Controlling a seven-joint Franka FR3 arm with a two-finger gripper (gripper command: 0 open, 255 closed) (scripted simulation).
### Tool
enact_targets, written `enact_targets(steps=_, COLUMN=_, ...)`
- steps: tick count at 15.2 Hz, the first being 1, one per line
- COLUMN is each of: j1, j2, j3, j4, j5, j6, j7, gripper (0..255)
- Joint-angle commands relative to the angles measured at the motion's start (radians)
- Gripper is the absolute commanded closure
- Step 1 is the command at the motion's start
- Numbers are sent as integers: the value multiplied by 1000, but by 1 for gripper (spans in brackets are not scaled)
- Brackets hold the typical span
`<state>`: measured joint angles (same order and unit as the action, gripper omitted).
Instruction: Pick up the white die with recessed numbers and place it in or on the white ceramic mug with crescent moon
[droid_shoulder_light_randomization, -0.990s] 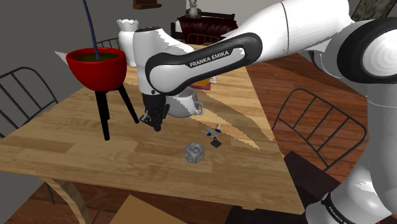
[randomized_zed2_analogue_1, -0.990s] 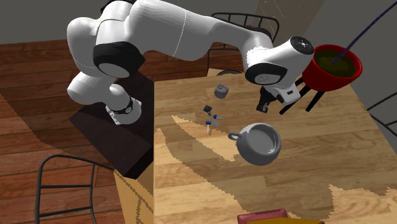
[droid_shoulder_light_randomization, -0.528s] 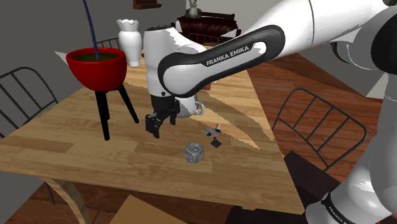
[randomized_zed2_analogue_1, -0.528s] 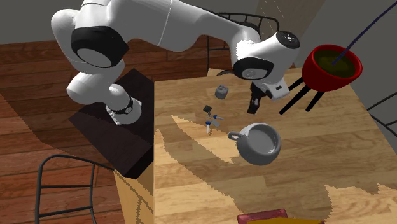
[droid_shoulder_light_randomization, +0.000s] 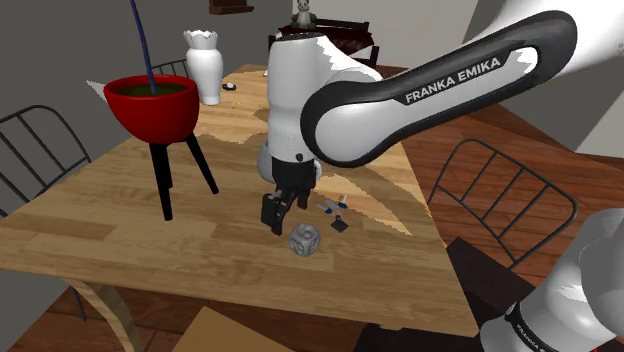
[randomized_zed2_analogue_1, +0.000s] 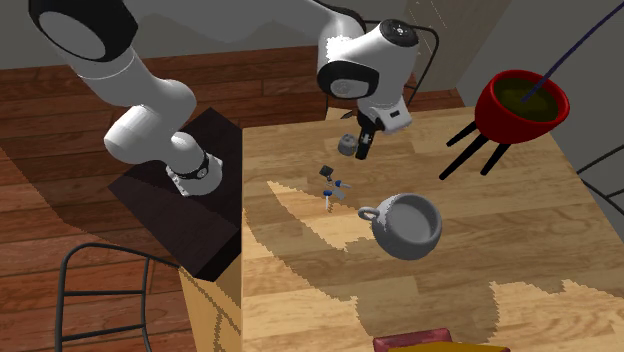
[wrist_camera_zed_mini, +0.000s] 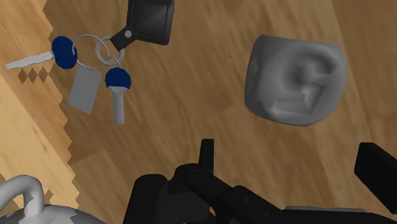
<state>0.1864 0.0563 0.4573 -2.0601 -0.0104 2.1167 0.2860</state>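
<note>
Wooden table (droid_shoulder_light_randomization: 90, 225) takes up the left and centre of the shoulder view, with dark plank floor around it. The white Franka arm (droid_shoulder_light_randomization: 400, 100) comes in from the upper right and its wrist points down at mid-frame. A metal-frame chair (droid_shoulder_light_randomization: 510, 200) stands at the table's right side.

A red bowl (droid_shoulder_light_randomization: 150, 100) on black tripod legs is at upper left, with a blue stem rising out of it. A white vase (droid_shoulder_light_randomization: 202, 62) stands behind it near the far edge.

The mug (randomized_zed2_analogue_1: 410, 225) is pale grey and sits opening-up on the table at centre-right of the second exterior view. Its handle points toward that view's left.

The gripper (droid_shoulder_light_randomization: 274, 218) hovers low over the table with its fingers apart, clasping nothing.

A key bunch (droid_shoulder_light_randomization: 335, 210) lies flat near the die: blue-headed keys, a grey tag and a black fob.

The die (droid_shoulder_light_randomization: 304, 240) is grey with recessed markings. It rests on the table just to the lower right of the gripper and is untouched. It is well apart from the mug.
</note>
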Motion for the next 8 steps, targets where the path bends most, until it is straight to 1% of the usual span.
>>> enact_targets(steps=1, j1=1, j2=-83, j3=7, j4=-78, j5=48, j6=4, j7=-18, gripper=0)
enact_targets(steps=2, j1=4, j2=-125, j3=9, j4=-114, j5=72, j6=3, j7=-28, gripper=0)
enact_targets(steps=3, j1=6, j2=-141, j3=8, j4=-128, j5=82, j6=2, j7=-32, gripper=0)
enact_targets(steps=8, j1=8, j2=-108, j3=12, j4=-165, j5=67, j6=70, j7=-21, gripper=0)
